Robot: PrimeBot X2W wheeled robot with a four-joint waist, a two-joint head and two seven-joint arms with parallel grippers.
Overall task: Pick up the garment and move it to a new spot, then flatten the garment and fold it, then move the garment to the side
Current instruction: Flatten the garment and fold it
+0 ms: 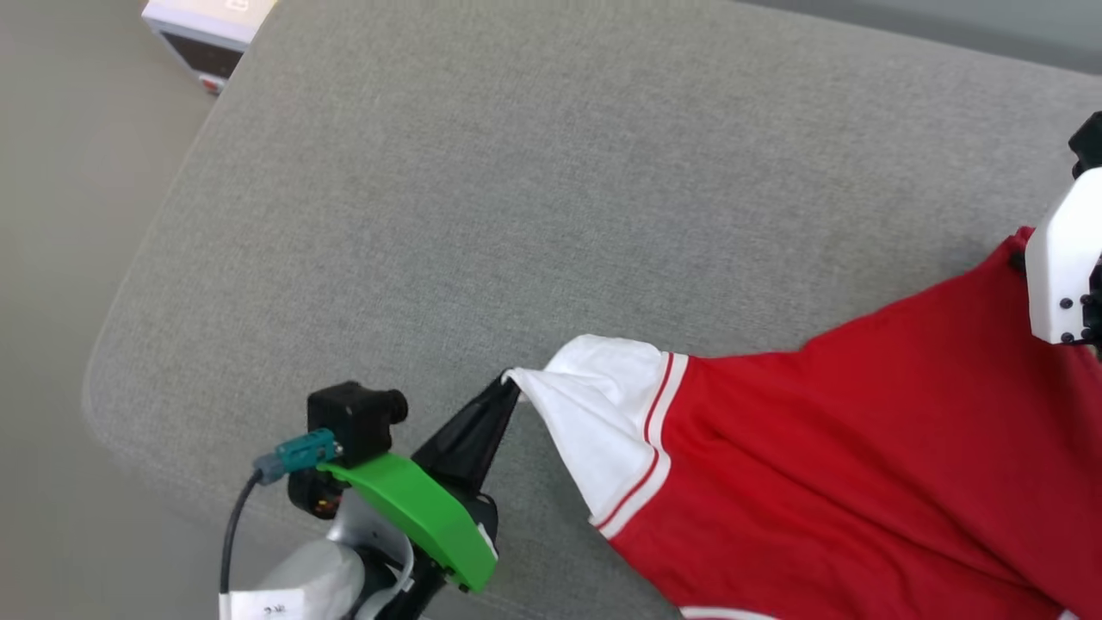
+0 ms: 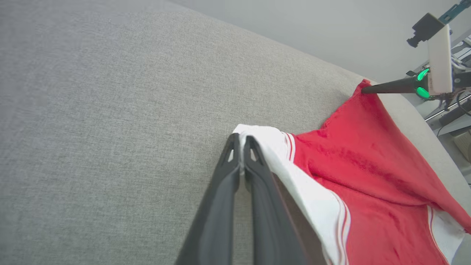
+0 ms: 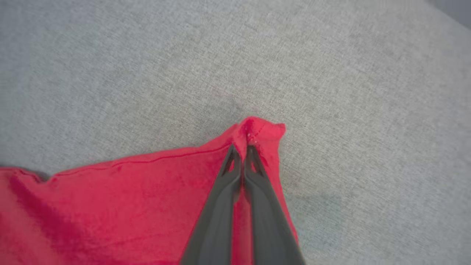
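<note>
Here, the red shirt [image 1: 861,448] lies on the grey cushion [image 1: 516,172], toward the robot's right. The left gripper [image 1: 510,385] is pinched tight on the tip of the white sleeve [image 1: 594,413]; the right gripper [image 3: 241,146] is pinched tight on a red corner. The cloth stretches between them, left to right, so a joint lift probably needs both arms rising together.

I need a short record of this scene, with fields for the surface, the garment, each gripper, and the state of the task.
surface: grey fabric cushion
garment: red, with a white sleeve trimmed in red stripes; lies creased on the cushion
left gripper: shut on the edge of the white sleeve
right gripper: shut on a red corner of the garment
task state: garment held at two points, not yet flat or folded
</note>
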